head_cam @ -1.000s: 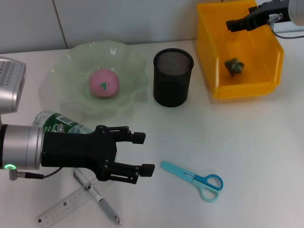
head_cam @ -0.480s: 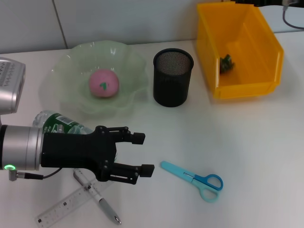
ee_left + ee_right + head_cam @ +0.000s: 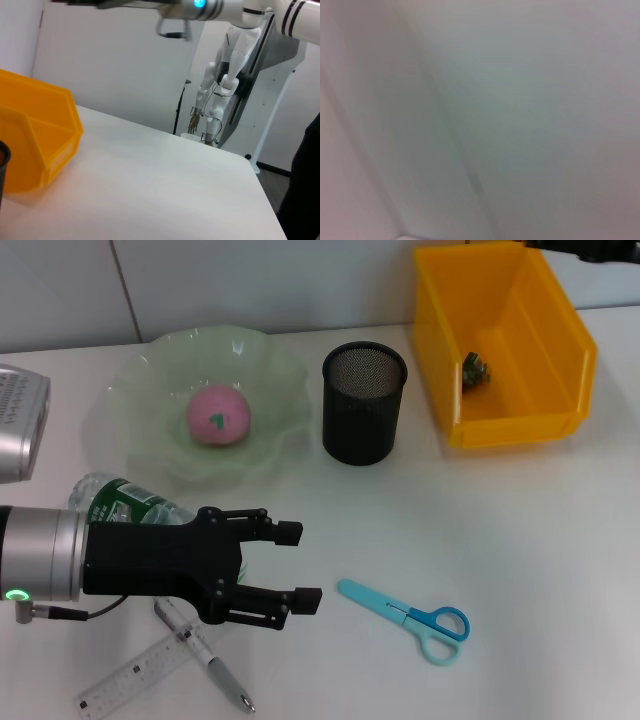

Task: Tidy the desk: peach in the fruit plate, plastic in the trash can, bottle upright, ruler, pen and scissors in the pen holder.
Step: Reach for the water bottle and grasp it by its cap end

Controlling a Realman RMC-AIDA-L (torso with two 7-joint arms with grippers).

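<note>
My left gripper (image 3: 298, 563) is open and empty, low over the table's front left. The clear bottle with a green label (image 3: 120, 497) lies on its side, partly hidden under the left arm. The pink peach (image 3: 218, 415) sits in the pale green fruit plate (image 3: 125, 390). A crumpled piece of plastic (image 3: 474, 370) lies inside the yellow bin (image 3: 520, 425). The blue scissors (image 3: 410, 618), the clear ruler (image 3: 130, 678) and the pen (image 3: 210, 660) lie flat on the table. The black mesh pen holder (image 3: 364, 405) stands upright. Only a dark edge of my right arm (image 3: 590, 248) shows above the bin.
A grey device (image 3: 20, 420) stands at the left edge. The left wrist view shows the yellow bin (image 3: 35, 130), white table beyond it, and my right arm (image 3: 190, 7) overhead.
My right gripper has lifted up and away from the yellow bin, almost out of view. The plastic now lies loose in the bin near its wall. My left arm has barely moved.
</note>
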